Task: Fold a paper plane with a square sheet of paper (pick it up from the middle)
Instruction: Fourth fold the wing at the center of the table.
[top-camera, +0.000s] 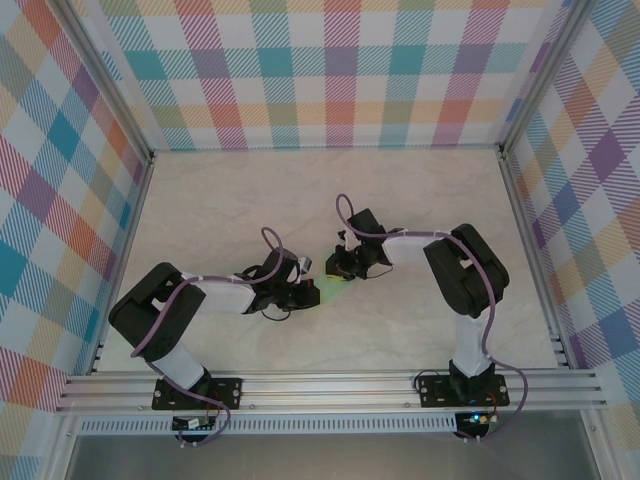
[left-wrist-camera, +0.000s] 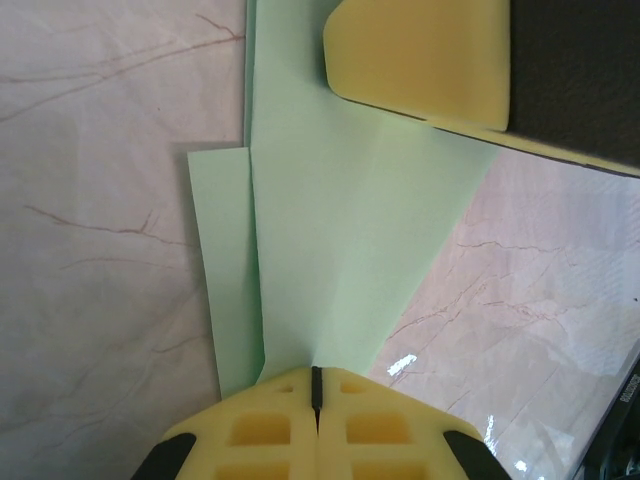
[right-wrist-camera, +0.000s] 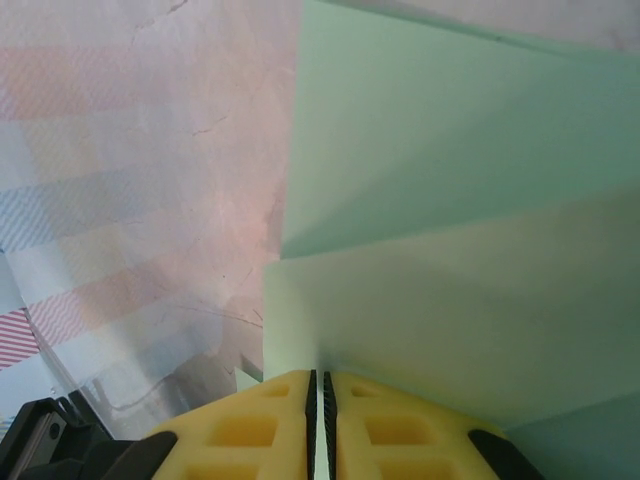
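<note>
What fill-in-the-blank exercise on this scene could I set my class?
1. The folded paper is pale ____ in colour.
2. The left end effector is ____ on the paper.
3. The right end effector is slightly open at the ____.
4. Both end effectors have ____ fingers.

Missing words: green; shut; paper; yellow.

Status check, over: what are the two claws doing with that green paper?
Left claw shut on the paper plane. Right claw slightly open at its far end. Folded layers showing, marble table beneath. Nothing in the way.
</note>
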